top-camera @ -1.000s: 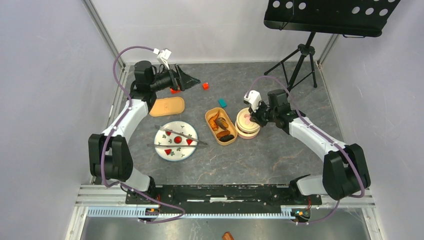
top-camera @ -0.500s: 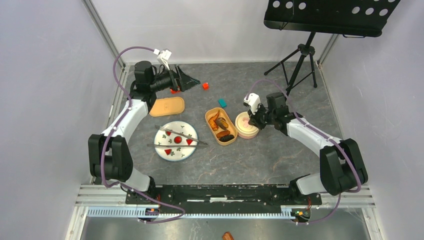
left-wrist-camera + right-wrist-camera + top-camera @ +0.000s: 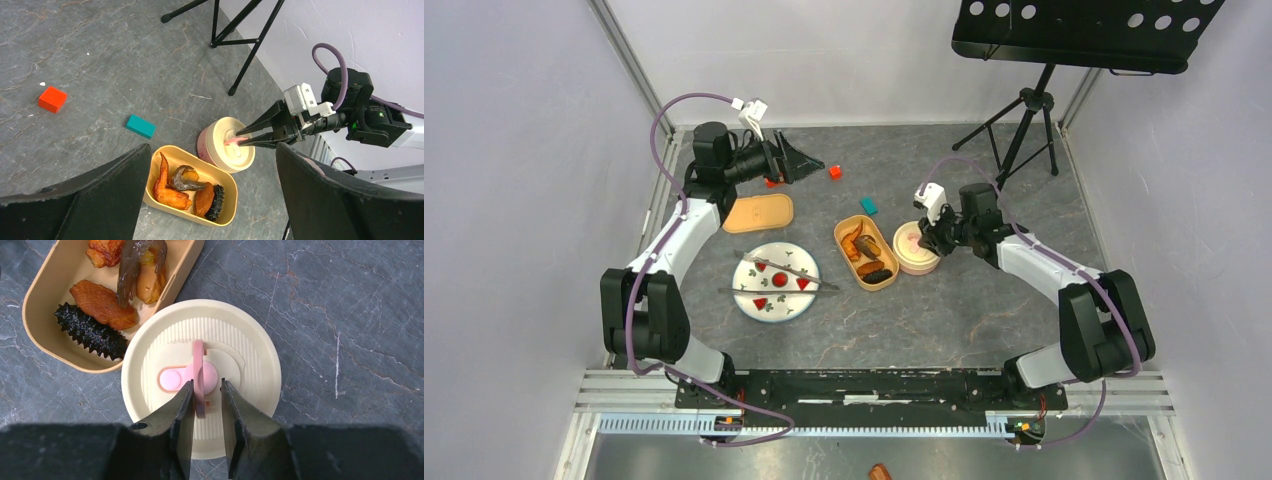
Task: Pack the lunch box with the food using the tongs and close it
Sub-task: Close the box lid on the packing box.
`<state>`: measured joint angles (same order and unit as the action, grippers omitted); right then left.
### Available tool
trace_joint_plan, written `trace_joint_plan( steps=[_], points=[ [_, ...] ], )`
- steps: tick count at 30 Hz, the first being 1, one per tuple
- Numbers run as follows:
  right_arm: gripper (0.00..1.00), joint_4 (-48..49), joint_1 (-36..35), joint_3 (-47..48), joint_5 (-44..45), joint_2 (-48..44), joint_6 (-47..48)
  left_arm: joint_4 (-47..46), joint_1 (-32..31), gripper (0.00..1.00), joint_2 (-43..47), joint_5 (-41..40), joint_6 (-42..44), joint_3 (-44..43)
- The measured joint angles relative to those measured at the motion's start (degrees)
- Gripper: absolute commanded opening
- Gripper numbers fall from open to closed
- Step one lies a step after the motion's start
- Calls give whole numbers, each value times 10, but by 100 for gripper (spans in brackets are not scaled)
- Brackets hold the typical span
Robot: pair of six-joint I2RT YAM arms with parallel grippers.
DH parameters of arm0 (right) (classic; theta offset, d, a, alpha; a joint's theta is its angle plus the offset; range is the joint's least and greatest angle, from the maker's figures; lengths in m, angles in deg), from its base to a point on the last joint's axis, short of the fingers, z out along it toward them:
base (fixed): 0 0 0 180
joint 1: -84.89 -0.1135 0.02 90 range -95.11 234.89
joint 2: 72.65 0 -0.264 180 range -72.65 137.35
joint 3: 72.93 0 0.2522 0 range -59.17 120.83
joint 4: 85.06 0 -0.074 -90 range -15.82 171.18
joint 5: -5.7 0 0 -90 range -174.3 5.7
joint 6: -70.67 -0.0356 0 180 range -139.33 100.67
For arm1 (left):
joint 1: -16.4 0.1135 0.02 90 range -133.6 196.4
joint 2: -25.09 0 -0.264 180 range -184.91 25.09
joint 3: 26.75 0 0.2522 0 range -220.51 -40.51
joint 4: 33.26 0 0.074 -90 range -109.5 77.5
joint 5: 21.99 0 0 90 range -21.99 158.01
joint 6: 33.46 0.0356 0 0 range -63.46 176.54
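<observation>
**Beside the lunch box: right gripper parted over the round container's tab**

1. Lunch box (image 3: 47, 282): open, holding orange-brown fried chunks (image 3: 102, 302) and a dark ridged piece (image 3: 90, 332).
2. Round container (image 3: 250, 355): touching the lunch box on its right side in the overhead view, with an upright pink tab (image 3: 199, 365) on top.
3. Right gripper (image 3: 206, 382): over that container, jaws slightly apart and straddling the tab. One finger is close against the tab and the other stands clear.
4. Tongs (image 3: 784, 268): untouched, lying across the plate (image 3: 749, 305) left of the lunch box, among red wedges (image 3: 779, 279).
5. Left gripper (image 3: 809, 160): spread wide and empty, raised well beyond the lunch box on its far left.
6. Flat lid (image 3: 757, 212): lying on the table left of the lunch box, beyond the plate.
</observation>
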<state>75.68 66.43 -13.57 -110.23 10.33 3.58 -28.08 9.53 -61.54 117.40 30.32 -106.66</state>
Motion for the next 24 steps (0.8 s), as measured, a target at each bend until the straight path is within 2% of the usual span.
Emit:
trace_joint_plan(
  steps=[7,12,24],
  points=[
    [48,-16,9,9,-13,0,-9,3,0,100,0,0,0,0],
    [50,-48,13,31,-20,0,-18,4,0,100,0,1,0,0],
    [49,-57,18,72,-18,14,-25,4,0,100,0,1,0,0]
  ],
)
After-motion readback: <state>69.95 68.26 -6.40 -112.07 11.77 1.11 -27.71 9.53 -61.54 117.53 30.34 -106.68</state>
